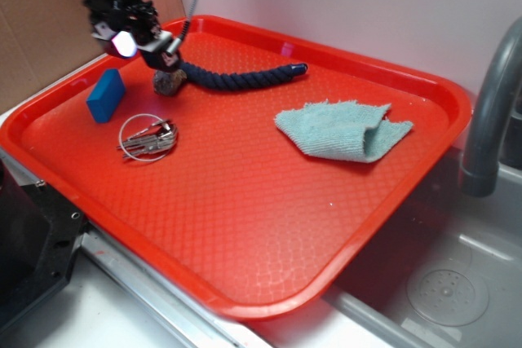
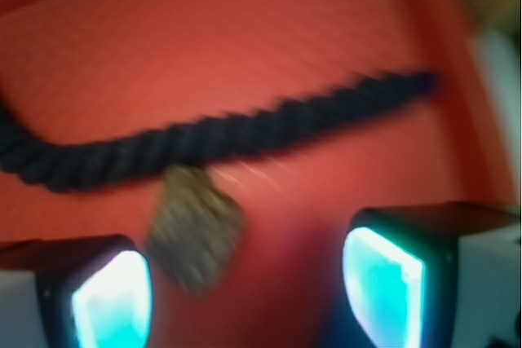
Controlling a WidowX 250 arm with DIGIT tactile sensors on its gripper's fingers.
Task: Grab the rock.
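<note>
The rock (image 1: 168, 81) is a small lumpy brown-grey stone on the red tray (image 1: 245, 201), at the back left, touching the dark blue rope (image 1: 236, 77). In the wrist view the rock (image 2: 194, 226) lies just below the rope (image 2: 212, 136), nearer the left finger. My gripper (image 1: 155, 55) hovers right above the stone. In the blurred wrist view the gripper (image 2: 245, 291) is open, and the gap between the fingers (image 2: 110, 299) holds only tray beside the stone.
A blue block (image 1: 106, 95) stands left of the rock. A ring of keys (image 1: 148, 138) lies in front of it. A light blue cloth (image 1: 342, 129) sits at the tray's right. A grey faucet (image 1: 489, 112) and sink (image 1: 440, 283) are to the right.
</note>
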